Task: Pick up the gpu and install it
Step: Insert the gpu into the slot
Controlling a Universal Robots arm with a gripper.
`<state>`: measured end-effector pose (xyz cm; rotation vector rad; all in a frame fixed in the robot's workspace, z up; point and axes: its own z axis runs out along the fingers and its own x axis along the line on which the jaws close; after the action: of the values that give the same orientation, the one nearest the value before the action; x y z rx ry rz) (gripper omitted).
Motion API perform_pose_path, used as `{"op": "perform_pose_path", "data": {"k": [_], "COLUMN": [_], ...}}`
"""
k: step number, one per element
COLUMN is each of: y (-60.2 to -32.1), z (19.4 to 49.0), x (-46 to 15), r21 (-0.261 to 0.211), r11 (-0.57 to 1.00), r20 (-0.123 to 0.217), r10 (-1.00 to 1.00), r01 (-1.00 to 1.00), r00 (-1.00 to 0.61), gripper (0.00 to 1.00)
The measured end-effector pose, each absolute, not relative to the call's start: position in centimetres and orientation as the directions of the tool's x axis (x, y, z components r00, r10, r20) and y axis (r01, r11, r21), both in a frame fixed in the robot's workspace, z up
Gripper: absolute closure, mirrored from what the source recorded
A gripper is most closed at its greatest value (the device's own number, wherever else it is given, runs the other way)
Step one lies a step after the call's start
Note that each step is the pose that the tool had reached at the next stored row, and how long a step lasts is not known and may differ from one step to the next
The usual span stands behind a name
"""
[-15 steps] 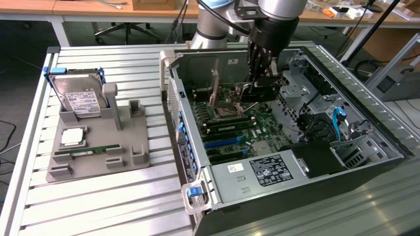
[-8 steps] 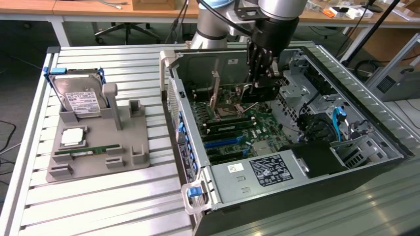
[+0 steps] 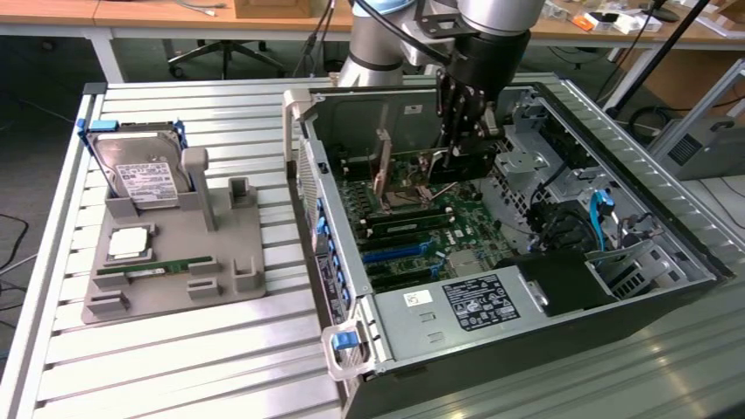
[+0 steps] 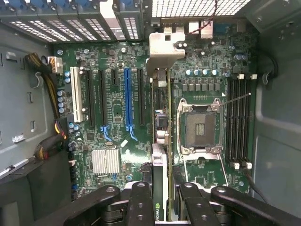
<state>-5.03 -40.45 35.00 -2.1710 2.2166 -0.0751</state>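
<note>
The gpu (image 4: 160, 101) is a thin dark card seen edge-on in the wrist view, with its silvery end bracket (image 4: 165, 47) toward the slotted rear wall of the case. My gripper (image 4: 162, 207) is shut on the card's near end, a black finger on each side. The card stands upright over the motherboard, between the expansion slots and the open CPU socket (image 4: 200, 127). I cannot tell whether it sits in a slot. In the exterior view my gripper (image 3: 460, 135) reaches down into the open computer case (image 3: 349, 262), and the gpu (image 3: 452, 166) shows as a dark piece below the fingers.
A long blue slot (image 4: 127, 103) and black slots lie beside the card, with a finned heatsink (image 4: 106, 161) nearby. On the exterior view's left, a grey fixture (image 3: 239, 279) holds a hard drive (image 3: 140, 175), a CPU (image 3: 128, 244) and a green memory stick (image 3: 157, 269).
</note>
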Motion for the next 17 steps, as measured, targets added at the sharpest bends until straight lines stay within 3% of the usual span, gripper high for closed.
{"op": "perform_pose_path", "data": {"k": [17], "y": [-40.45], "z": [34.80], "x": [-5.04], "r21": [-0.061], "r11": [0.012], "r20": [0.007], "r10": [-1.000], "r01": [-0.998], "r00": [-0.012], "gripper": [0.73]}}
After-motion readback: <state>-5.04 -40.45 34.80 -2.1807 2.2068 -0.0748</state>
